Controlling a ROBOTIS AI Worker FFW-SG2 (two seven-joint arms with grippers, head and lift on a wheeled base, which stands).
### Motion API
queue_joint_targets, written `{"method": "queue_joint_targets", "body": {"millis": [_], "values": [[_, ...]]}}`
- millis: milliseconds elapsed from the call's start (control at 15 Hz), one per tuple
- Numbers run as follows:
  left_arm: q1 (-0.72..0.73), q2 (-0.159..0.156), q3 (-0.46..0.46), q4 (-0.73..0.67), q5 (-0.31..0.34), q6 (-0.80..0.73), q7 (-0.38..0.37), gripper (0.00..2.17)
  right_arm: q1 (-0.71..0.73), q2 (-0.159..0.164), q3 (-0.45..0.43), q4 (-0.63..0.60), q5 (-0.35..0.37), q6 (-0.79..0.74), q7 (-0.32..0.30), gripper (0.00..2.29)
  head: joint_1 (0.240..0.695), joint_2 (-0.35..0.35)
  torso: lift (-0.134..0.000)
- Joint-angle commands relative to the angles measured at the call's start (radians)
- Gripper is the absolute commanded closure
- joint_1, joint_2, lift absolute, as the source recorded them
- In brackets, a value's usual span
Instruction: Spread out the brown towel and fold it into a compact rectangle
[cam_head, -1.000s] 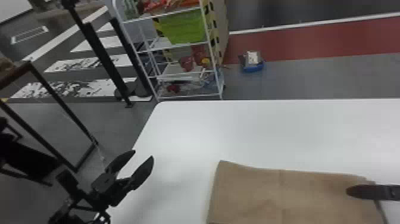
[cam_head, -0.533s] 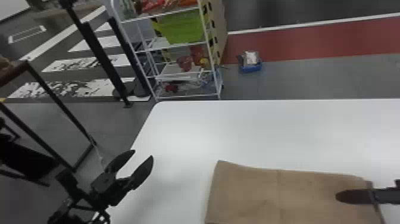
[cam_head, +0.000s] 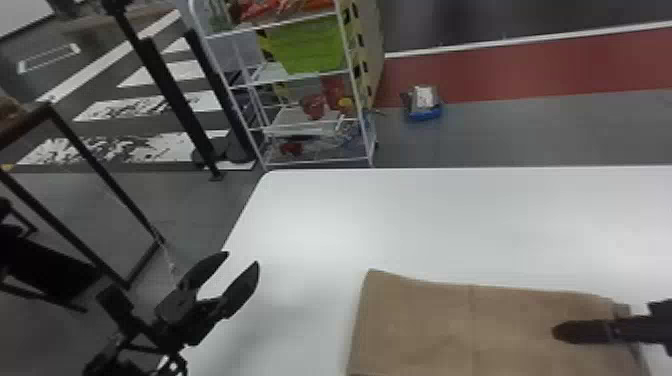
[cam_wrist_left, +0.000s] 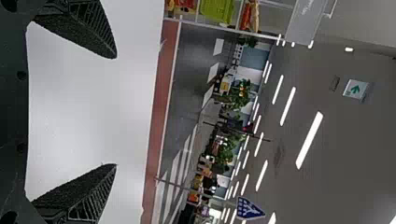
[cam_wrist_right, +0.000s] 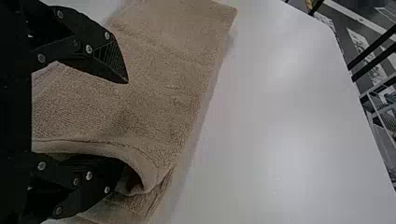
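Right tool: at the 3 o'clock end of the brown towel (cam_head: 425, 325); in the right wrist view the right tool (cam_wrist_right: 128, 133) has its fingers spread, one over the cloth, the other probably tucked beneath the upper layer, where its tip is hidden in the fold.
Left tool: spread and holding nothing; the left tool (cam_head: 242, 258) is well apart from the towel, toward 10 o'clock from it, near the left edge of the white surface (cam_head: 400, 210).
Surface edges: far edge runs across at 12 o'clock, meeting the slanting left edge in a rounded corner toward 11.
Open room: a broad bare stretch lies between towel and far edge, with more white top toward 9 o'clock, between towel and left tool.
Towel: lies on the surface, its far edge running from 9 toward 3 o'clock with a slight slant, its left edge toward 6; a crease runs down from the far edge.
Long axis: the part in sight is longest along 9 to 3; for the whole cloth I cannot tell.
Cut off: the towel's near side leaves the head view at the bottom.
Hard to make out: how the layers lie at the 3 o'clock end, partly behind the right tool.
Floor beyond: a rack (cam_head: 300, 163) toward 11 o'clock.
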Motion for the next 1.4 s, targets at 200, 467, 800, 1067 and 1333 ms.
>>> {"method": "queue_joint_targets", "body": {"millis": [200, 467, 800, 1067, 1333], "values": [[0.000, -0.003, 0.008, 0.001, 0.000, 0.000, -0.003, 0.05, 0.050, -0.031, 0.003, -0.104, -0.017, 0.005, 0.017, 0.33, 0.695, 0.350, -0.124], [0.000, -0.003, 0.002, 0.003, 0.000, 0.000, -0.003, 0.05, 0.105, -0.054, 0.052, -0.161, -0.008, 0.005, 0.043, 0.44, 0.695, 0.350, -0.124], [0.000, -0.003, 0.005, -0.002, 0.000, 0.000, -0.003, 0.05, 0.139, -0.058, 0.027, -0.233, -0.011, 0.005, 0.088, 0.63, 0.695, 0.350, -0.124], [0.002, -0.003, 0.000, 0.000, 0.000, 0.000, -0.003, 0.05, 0.168, -0.095, 0.032, -0.262, 0.017, 0.005, 0.124, 0.48, 0.695, 0.350, -0.124], [0.000, -0.003, 0.000, 0.001, -0.003, 0.000, -0.003, 0.05, 0.206, -0.144, 0.026, -0.280, 0.040, 0.005, 0.149, 0.48, 0.695, 0.350, -0.124]]}}
